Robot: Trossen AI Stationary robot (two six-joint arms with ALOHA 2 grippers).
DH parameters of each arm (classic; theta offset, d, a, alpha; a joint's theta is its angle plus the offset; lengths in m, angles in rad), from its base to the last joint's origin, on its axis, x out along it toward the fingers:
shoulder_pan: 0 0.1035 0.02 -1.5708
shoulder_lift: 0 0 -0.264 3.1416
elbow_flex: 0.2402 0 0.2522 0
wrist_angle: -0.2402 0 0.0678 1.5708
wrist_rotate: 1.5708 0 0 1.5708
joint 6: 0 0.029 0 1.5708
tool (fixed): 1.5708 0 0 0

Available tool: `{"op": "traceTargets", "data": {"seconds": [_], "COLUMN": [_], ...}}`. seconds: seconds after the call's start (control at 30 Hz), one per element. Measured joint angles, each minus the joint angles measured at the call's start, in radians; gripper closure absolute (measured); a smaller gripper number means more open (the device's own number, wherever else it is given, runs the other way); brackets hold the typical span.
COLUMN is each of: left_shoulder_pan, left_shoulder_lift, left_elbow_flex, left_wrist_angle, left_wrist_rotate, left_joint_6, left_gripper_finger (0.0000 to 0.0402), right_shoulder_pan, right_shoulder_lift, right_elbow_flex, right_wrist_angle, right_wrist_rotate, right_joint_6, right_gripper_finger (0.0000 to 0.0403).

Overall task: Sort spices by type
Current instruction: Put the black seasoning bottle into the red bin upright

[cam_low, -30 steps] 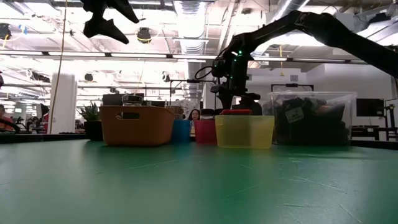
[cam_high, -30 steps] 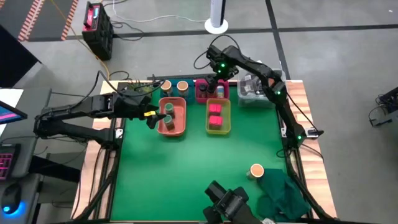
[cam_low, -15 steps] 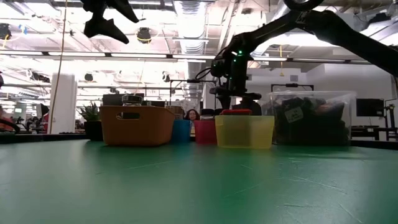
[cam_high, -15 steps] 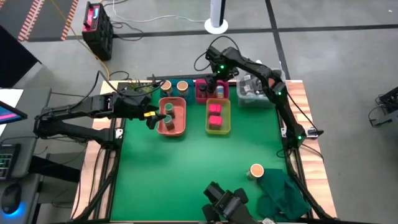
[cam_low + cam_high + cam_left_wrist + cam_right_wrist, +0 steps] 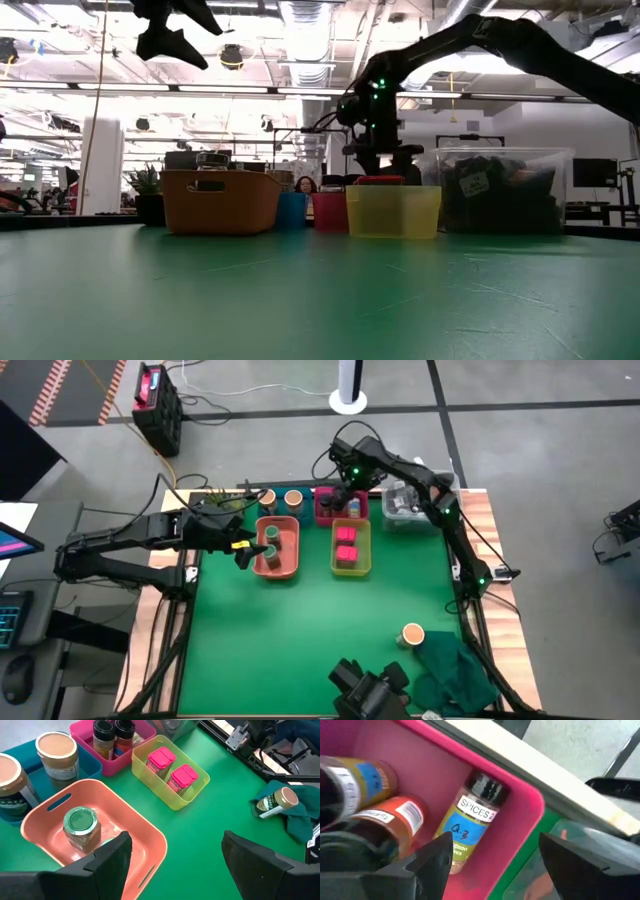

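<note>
My right gripper [image 5: 345, 490] hangs open over the magenta tray [image 5: 326, 512] at the table's far edge. In the right wrist view, my right gripper [image 5: 502, 865] has a black-capped spice bottle [image 5: 472, 817] just beyond its fingers, untouched and leaning against the tray's wall beside two other bottles [image 5: 395, 817]. My left gripper [image 5: 245, 547] is open above the salmon tray's [image 5: 150, 837] left rim, over a green-topped jar [image 5: 80, 822]. Two pink boxes [image 5: 172, 767] sit in the yellow tray. Two tan-topped jars [image 5: 280, 500] stand in the teal tray. One tan-topped jar [image 5: 412, 634] stands beside the green cloth.
A clear box of grey clutter [image 5: 405, 505] stands right of the magenta tray, close to my right arm. A dark green cloth [image 5: 455, 670] lies at the near right corner. The four trays crowd the far edge, and bare green mat [image 5: 300, 630] spreads in front of them.
My right gripper has shifted a little toward the table's right above the magenta tray, still open. My left arm has kept still.
</note>
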Motion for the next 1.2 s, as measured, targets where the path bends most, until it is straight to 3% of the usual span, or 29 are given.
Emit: {"op": "traceTargets", "data": {"seconds": [0.27, 0.8, 1.2], "left_shoulder_pan": [0.0, 0.0, 0.0], "left_shoulder_lift": [0.0, 0.0, 0.0], "left_elbow_flex": [0.0, 0.0, 0.0], "left_wrist_angle": [0.0, 0.0, 0.0], "left_wrist_rotate": [0.001, 0.021, 0.022], "left_joint_6": [0.011, -0.006, -0.023], "left_gripper_finger": [0.0107, 0.0107, 0.0107], "right_shoulder_pan": [0.042, 0.011, 0.029], "right_shoulder_lift": [-0.003, -0.005, -0.008], "right_elbow_flex": [-0.011, -0.153, -0.185], "right_wrist_angle": [0.044, 0.164, 0.185], "right_wrist_rotate": [0.038, -0.062, -0.053], "right_joint_6": [-0.203, -0.269, -0.391], "right_gripper_finger": [0.0084, 0.0084, 0.0084]}}
